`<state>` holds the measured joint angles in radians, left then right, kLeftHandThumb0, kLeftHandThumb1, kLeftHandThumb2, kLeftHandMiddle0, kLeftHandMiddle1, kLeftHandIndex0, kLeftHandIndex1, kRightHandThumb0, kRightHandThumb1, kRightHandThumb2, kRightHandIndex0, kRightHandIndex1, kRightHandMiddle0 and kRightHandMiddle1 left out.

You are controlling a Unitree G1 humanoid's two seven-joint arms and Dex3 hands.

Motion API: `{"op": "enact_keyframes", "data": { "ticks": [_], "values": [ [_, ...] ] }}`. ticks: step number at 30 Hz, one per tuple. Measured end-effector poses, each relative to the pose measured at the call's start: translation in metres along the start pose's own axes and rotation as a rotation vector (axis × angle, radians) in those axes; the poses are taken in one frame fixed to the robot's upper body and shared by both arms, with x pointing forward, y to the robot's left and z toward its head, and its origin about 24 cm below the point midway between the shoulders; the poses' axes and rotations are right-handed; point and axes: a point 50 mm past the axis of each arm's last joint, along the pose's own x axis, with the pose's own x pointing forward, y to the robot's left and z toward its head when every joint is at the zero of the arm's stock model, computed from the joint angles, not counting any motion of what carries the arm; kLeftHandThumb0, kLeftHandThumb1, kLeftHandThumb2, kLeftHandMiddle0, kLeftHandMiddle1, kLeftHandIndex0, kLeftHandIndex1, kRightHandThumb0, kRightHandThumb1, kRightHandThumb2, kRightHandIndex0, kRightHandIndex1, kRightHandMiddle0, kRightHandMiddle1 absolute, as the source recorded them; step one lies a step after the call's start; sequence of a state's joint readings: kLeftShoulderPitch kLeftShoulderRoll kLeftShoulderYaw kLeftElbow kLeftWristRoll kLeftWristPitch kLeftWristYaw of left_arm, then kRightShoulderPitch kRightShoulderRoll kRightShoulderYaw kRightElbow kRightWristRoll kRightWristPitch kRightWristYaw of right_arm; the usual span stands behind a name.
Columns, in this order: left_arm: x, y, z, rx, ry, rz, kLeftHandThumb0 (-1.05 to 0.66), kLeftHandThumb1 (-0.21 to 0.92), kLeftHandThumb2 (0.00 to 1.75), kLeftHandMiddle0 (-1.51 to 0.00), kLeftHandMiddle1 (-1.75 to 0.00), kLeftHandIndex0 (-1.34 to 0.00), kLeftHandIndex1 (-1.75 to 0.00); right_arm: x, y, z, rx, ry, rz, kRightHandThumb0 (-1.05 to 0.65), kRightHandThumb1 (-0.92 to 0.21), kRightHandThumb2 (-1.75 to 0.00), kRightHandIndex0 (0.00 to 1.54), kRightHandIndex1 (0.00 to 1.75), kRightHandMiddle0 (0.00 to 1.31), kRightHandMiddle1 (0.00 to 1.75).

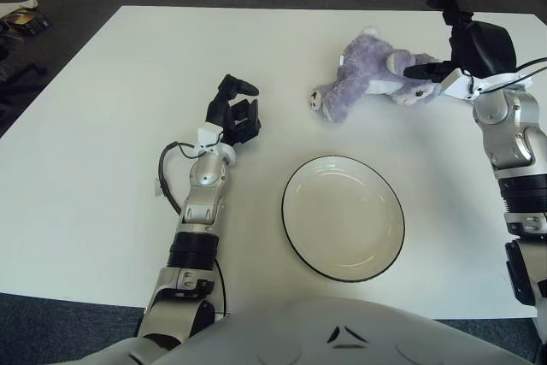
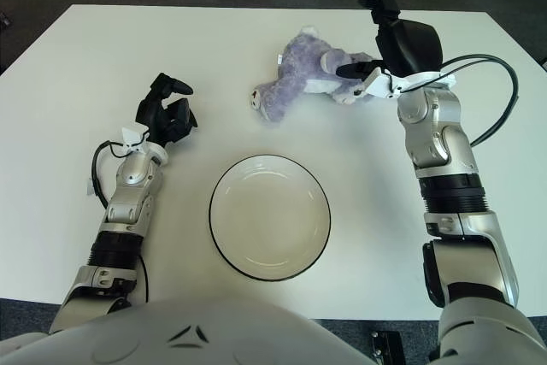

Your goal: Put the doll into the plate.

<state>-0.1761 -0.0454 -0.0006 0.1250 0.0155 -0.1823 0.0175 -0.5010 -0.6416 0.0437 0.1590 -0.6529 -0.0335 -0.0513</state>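
Note:
A purple plush doll (image 1: 369,77) lies on its side on the white table, at the far right. My right hand (image 1: 447,43) is at the doll's right end with its fingers spread; one finger (image 2: 352,66) lies over the doll's head, another points up and away. A white plate with a dark rim (image 1: 344,217) stands bare at the near centre, well in front of the doll. My left hand (image 1: 237,110) shows left of the plate, fingers curled and holding nothing.
The white table (image 1: 111,126) reaches to dark carpet on all sides. A small object (image 1: 24,16) lies on the floor at the far left. A thin black cable (image 1: 167,168) loops beside my left forearm.

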Motion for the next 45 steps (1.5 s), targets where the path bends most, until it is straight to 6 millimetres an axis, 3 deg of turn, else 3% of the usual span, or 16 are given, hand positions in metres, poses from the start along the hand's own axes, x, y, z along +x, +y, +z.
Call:
{"op": "enact_keyframes", "data": {
  "ticks": [5,10,16,18,21,24,30,45],
  "values": [
    [0.000,0.000,0.000,0.000,0.003,0.000,-0.37,0.73,0.79,-0.91,-1.75,-0.31,-1.75,0.000,0.001,0.000,-0.002,-0.001,0.002,-1.05,-0.92,-0.11,0.15,1.68,0.00,0.69],
    [-0.001,0.000,0.000,-0.001,0.006,0.000,-0.37,0.73,0.79,-0.92,-1.75,-0.31,-1.75,-0.001,0.001,0.001,-0.005,-0.003,0.005,-1.05,-0.92,-0.11,0.12,1.45,0.00,0.69],
    [-0.001,0.000,0.000,0.002,0.007,0.003,-0.37,0.73,0.79,-0.94,-1.75,-0.31,-1.75,-0.002,0.002,0.002,-0.020,-0.008,-0.005,-1.05,-0.92,-0.13,0.10,1.08,0.00,0.62],
    [-0.001,0.000,0.000,0.004,0.009,0.008,-0.37,0.73,0.79,-0.94,-1.75,-0.31,-1.75,-0.003,0.002,0.003,-0.035,-0.013,-0.024,-1.05,-0.92,-0.15,0.11,0.68,0.00,0.56],
    [-0.001,0.000,-0.001,0.005,0.014,0.012,-0.37,0.73,0.79,-0.94,-1.75,-0.31,-1.75,-0.005,0.002,0.004,-0.057,-0.022,-0.049,-1.05,-0.92,-0.18,0.12,0.42,0.00,0.52],
    [-0.001,0.000,-0.001,0.005,0.016,0.013,-0.37,0.72,0.79,-0.95,-1.75,-0.31,-1.75,-0.006,0.005,0.005,-0.091,-0.024,-0.058,-1.04,-0.92,-0.20,0.12,0.29,0.00,0.51],
    [-0.001,0.000,-0.001,0.003,0.017,0.014,-0.38,0.70,0.81,-0.99,-1.75,-0.32,-1.75,-0.007,0.010,0.005,-0.151,0.000,-0.049,-1.02,-0.92,-0.24,0.11,0.17,0.00,0.58],
    [-0.001,0.001,-0.002,0.004,0.022,0.015,-0.38,0.69,0.84,-1.00,-1.75,-0.34,-1.75,-0.006,0.034,0.006,-0.182,0.007,0.047,-1.04,-0.91,-0.19,0.13,0.12,0.00,0.59]
  ]
}}
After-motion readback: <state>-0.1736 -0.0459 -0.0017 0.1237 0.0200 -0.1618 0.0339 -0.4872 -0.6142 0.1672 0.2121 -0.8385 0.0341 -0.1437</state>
